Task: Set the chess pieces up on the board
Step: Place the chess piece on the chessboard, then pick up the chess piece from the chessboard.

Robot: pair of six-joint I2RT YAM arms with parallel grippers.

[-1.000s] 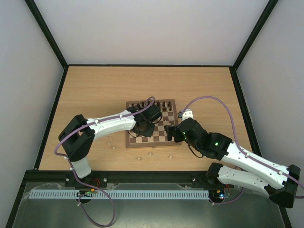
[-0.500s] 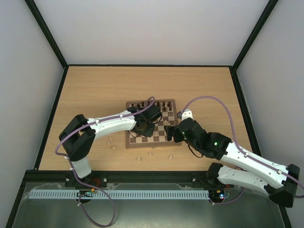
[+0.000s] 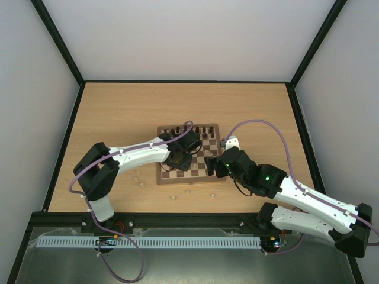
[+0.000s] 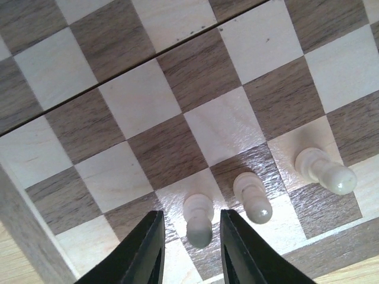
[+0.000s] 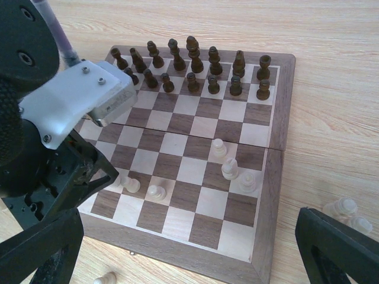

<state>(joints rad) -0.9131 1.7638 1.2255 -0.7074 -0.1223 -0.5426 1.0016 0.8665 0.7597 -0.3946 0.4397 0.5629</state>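
As the left gripper [image 4: 190, 218] hovers, a pawn [image 4: 198, 220] stands between its fingers [image 4: 145, 251].

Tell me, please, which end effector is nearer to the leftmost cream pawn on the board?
Left. The left end effector straddles the pawn, a finger on either side. The right end effector hangs open by the board's near-right corner, across the board from it.

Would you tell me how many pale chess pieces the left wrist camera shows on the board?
3 pale pieces: one inside the left tool, one just right of it, one farther right. Others may lie outside this view.
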